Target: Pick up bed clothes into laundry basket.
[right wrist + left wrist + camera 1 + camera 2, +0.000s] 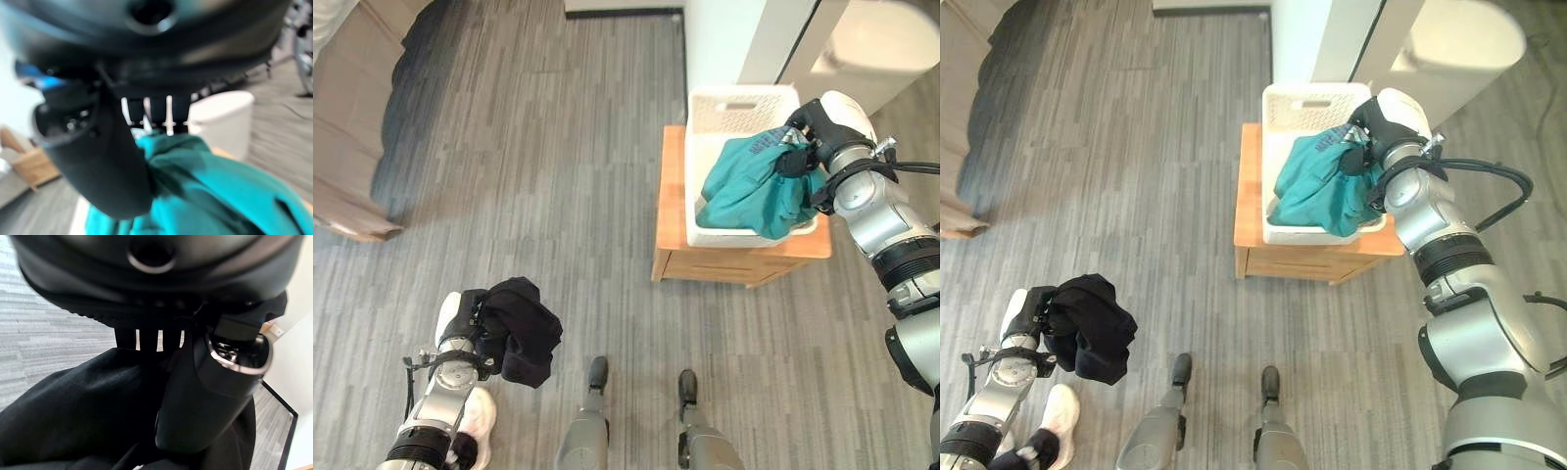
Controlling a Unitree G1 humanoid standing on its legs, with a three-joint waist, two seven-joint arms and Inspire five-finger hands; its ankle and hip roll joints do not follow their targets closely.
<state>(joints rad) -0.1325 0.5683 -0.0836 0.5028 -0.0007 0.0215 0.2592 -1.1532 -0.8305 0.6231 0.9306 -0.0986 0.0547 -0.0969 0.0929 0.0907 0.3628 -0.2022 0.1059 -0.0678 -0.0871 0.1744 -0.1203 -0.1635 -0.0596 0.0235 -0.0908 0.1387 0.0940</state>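
- Right hand (803, 147) clenched on teal garment (754, 186), hanging over white laundry basket (736, 106) on wooden stand (744, 257).
- Risk: part drapes over the basket's near rim, so it may slide out on release.
- Left hand (470, 318) grips black garment (524, 333), well apart from basket; could drop in transit.
- Bed (352, 117) far left; nothing blocks the path.

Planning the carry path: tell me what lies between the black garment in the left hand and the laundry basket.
In the left eye view, bare grey plank floor separates the black garment from the wooden stand carrying the white laundry basket.
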